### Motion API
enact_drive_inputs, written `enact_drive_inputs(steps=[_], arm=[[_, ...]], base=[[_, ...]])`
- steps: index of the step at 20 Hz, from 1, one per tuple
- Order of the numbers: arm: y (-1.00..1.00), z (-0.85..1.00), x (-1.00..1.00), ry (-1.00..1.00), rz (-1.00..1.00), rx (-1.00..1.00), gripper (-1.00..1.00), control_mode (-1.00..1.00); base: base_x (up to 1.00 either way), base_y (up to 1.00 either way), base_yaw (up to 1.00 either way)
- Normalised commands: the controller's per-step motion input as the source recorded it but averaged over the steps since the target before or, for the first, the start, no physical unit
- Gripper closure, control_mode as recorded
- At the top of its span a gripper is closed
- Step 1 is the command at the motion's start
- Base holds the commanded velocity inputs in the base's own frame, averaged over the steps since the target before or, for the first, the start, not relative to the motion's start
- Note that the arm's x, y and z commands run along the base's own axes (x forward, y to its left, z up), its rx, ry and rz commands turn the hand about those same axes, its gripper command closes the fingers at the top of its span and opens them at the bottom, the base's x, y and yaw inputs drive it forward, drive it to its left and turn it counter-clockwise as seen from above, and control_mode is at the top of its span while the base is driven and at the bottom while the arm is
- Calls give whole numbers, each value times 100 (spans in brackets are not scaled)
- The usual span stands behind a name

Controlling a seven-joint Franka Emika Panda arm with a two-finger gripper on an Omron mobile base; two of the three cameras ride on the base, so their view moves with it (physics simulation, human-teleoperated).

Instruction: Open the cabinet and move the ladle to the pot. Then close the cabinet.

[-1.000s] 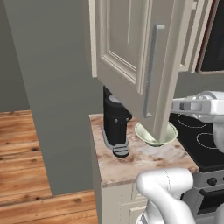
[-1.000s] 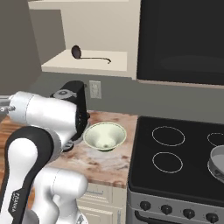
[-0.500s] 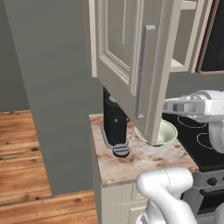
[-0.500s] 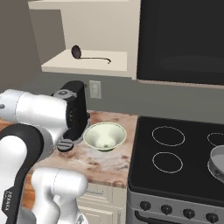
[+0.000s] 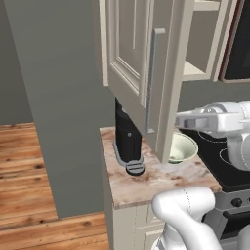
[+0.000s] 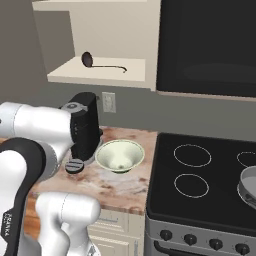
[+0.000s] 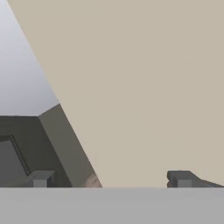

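Swung further outward over the last second, the cabinet door (image 5: 141,68) is now seen standing well open in the left base view, its grey bar handle (image 5: 152,80) turned toward the camera. In the hand view the door's flat cream face (image 7: 144,87) lies close ahead, from 12 round to 4 o'clock, and the gripper (image 7: 109,179) is held just beside it with its jaws spread wide and nothing between them; this is judged to be the posture of a hand pushing the panel aside rather than gripping it. The white arm (image 6: 35,130) is stretched across at 9 o'clock in the right base view. On the marble counter (image 6: 112,185) a black coffee machine (image 6: 85,127) and a pale bowl (image 6: 120,156) are set side by side. The ladle (image 6: 102,63) is laid on the exposed cabinet shelf (image 6: 100,75) at 11 o'clock, not yet reached. The pot (image 6: 248,186) is glimpsed at 3 o'clock on the stove (image 6: 200,185).
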Motion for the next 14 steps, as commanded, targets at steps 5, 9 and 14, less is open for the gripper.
enact_drive_inputs(steps=[5, 9, 14], arm=[[12, -14, 0, 0, 0, 0, -100, -100], [0, 0, 0, 0, 0, 0, -100, -100], [-31, 0, -1, 4, 0, 0, -100, -100]], base=[[0, 0, 0], [0, 0, 0], [0, 0, 0]])
